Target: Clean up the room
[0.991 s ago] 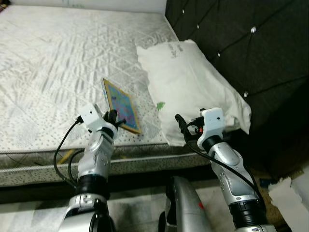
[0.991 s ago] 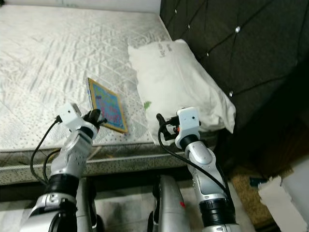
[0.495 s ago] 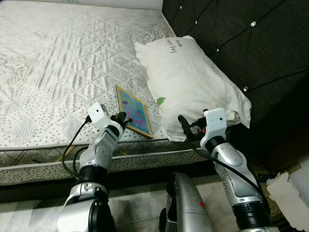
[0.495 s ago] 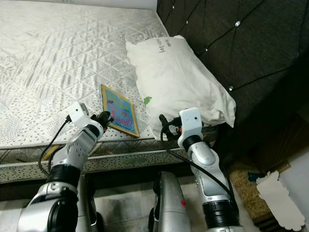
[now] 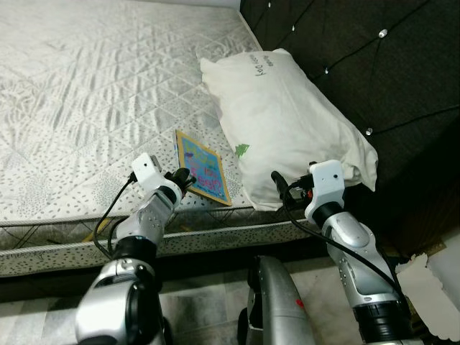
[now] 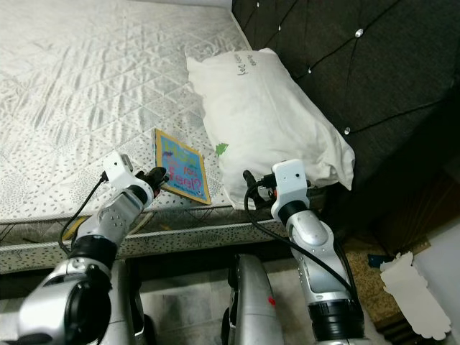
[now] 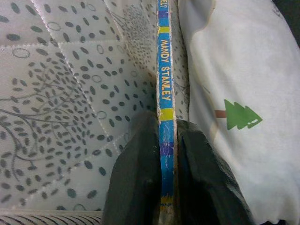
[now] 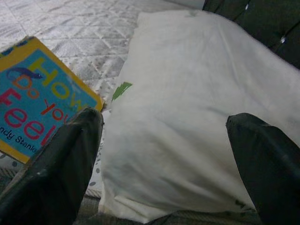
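- Two pincers are raised at the near edge of the white quilted mattress (image 5: 86, 93), toward its headboard-side corner.
- The left pincer (image 7: 164, 154) is pressed together on the spine of the thin, blue, yellow-bordered children's book (image 5: 202, 167); the wrist view shows one black finger on each face.
- The book lies at the mattress's near edge, just beside the white pillow (image 5: 287, 122) with the small green tree print, its long axis running from the near edge up toward the middle of the bed.
- The left arm already has the book, so I judge the coming move a lowering flat onto the near edge.
- The right pincer (image 8: 164, 154) hangs spread wide and empty before the pillow's near end, at the corner by the dark tufted headboard (image 5: 374, 65).
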Controlling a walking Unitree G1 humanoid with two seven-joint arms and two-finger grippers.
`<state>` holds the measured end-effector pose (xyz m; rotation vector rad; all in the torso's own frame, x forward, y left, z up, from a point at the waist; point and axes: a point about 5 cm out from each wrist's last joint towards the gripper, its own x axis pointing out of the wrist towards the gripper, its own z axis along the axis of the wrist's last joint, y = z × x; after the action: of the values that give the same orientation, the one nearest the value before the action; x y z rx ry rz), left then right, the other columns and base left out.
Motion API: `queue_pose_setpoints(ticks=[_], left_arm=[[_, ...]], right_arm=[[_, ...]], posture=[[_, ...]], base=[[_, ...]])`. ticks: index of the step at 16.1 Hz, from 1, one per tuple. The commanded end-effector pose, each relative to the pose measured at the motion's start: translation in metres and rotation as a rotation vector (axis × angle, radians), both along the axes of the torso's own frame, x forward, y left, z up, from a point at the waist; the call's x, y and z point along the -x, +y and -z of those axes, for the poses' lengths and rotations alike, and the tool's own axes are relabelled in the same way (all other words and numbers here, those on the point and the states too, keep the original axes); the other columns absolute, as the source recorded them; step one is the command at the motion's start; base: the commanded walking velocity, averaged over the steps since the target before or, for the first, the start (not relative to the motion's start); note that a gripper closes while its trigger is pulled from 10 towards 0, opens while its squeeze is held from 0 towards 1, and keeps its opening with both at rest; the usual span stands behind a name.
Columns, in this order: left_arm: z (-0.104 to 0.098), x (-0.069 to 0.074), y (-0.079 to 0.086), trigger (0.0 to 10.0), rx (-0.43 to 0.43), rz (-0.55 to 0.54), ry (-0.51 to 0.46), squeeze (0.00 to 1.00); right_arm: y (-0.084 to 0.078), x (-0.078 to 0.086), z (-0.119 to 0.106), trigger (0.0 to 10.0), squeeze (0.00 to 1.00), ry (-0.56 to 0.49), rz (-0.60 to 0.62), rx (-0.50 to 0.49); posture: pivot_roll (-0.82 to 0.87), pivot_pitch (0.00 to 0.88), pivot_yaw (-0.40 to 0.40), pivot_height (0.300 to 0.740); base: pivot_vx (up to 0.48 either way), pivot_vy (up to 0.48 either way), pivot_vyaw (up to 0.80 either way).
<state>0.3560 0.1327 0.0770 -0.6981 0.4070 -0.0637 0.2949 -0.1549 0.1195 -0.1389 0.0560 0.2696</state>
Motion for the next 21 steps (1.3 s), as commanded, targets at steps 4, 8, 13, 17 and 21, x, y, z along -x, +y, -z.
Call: queue_pose_setpoints(ticks=[4, 8, 13, 17, 21], left_arm=[[0.002, -0.002, -0.006, 10.0, -0.002, 0.078, 0.023, 0.53], [0.003, -0.004, -0.001, 10.0, -0.036, 0.125, 0.035, 1.0], [0.004, -0.006, 0.028, 10.0, -0.142, 0.025, 0.039, 1.0], [0.002, -0.007, 0.051, 10.0, -0.23, -0.057, 0.039, 1.0], [0.0, -0.007, 0.056, 10.0, -0.278, -0.08, 0.029, 1.0]], right_arm=[[-0.008, 0.002, -0.004, 10.0, 0.0, -0.004, -0.002, 0.027], [-0.006, 0.003, -0.006, 10.0, 0.0, -0.005, -0.017, 0.028], [-0.004, 0.003, -0.005, 10.0, 0.0, -0.002, -0.017, 0.027], [-0.004, 0.001, -0.004, 10.0, 0.0, -0.001, -0.012, 0.025], [-0.003, -0.001, -0.005, 10.0, 0.0, -0.005, -0.006, 0.021]], posture=[[-0.26, 0.065, -0.158, 0.538], [-0.27, 0.052, -0.159, 0.538], [-0.26, 0.044, -0.15, 0.538], [-0.26, 0.039, -0.143, 0.538], [-0.25, 0.041, -0.141, 0.538]], base=[[0.0, 0.0, 0.0], [0.0, 0.0, 0.0], [0.0, 0.0, 0.0], [0.0, 0.0, 0.0], [0.0, 0.0, 0.0]])
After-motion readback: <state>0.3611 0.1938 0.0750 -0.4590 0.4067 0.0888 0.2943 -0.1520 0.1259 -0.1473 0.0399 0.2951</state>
